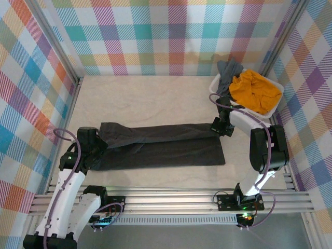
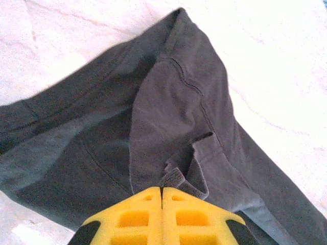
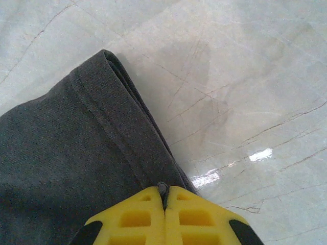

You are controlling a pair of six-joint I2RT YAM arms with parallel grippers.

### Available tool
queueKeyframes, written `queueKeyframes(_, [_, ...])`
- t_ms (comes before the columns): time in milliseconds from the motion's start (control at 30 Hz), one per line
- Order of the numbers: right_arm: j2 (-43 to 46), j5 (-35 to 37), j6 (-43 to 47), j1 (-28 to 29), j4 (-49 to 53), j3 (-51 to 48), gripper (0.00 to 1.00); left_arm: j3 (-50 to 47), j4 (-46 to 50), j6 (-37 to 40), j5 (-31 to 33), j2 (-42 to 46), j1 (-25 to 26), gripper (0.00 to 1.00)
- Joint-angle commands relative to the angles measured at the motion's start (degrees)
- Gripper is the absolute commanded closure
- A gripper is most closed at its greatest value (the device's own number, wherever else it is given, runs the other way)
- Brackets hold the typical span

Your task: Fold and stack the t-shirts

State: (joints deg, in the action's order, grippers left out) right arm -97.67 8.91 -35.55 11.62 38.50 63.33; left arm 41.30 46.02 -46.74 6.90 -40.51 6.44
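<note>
Left tool (image 2: 162, 190) and right tool (image 3: 164, 188) are each pinched tight on opposite ends of the charcoal trousers (image 1: 166, 150), stretched flat across the worktop (image 1: 145, 98), seemingly so their long fold lies taut and even.

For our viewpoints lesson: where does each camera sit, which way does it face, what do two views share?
Top external: above, behind the bases, down at the table; left arm, right arm show.
Left wrist: down past the left gripper, shut on the charcoal trousers.
Right wrist: down past the right gripper, pinching their other end.
Shared: both wrists see those trousers.
</note>
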Motion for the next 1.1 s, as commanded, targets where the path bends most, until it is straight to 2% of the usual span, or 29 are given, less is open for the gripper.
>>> queueKeyframes(0, [0.9, 1.8, 0.1, 0.1, 2.2, 1.8, 1.0, -0.6, 0.1, -2.2, -1.5, 1.5, 2.7, 1.0])
queueKeyframes(100, [1.2, 1.8, 0.0, 0.1, 2.5, 1.8, 1.0, 0.1, 1.3, -2.5, 0.2, 3.3, 4.6, 1.0])
queueKeyframes(267, [3.8, 1.6, -0.4, 0.1, 3.1, 0.4, 1.0, 1.8, 4.7, -1.8, 3.7, 3.9, 5.0, 1.0])
queueKeyframes(433, [4.1, 1.4, -0.5, 0.1, 3.1, -0.8, 1.0, 0.7, 4.8, -1.7, 3.4, 4.6, 5.0, 1.0])
queueKeyframes(600, [3.8, 1.9, -0.3, -0.2, 3.1, -1.0, 0.72, -1.0, 4.9, -1.6, 0.8, 4.4, 5.1, 1.0])
queueKeyframes(667, [4.5, 1.7, -0.6, -0.2, 3.3, -0.8, 0.66, -1.4, 5.7, -1.0, 0.5, 3.9, 5.1, 1.0])
queueKeyframes(867, [7.4, -0.2, -1.7, 1.2, 2.8, -0.2, 0.65, -3.4, 5.6, -0.7, -1.0, 4.2, 5.1, 1.0])
queueKeyframes(1067, [3.3, -2.4, -3.1, 4.7, 1.3, 1.7, 0.67, -3.2, 6.4, -0.8, -1.1, 6.0, 5.1, 1.0])
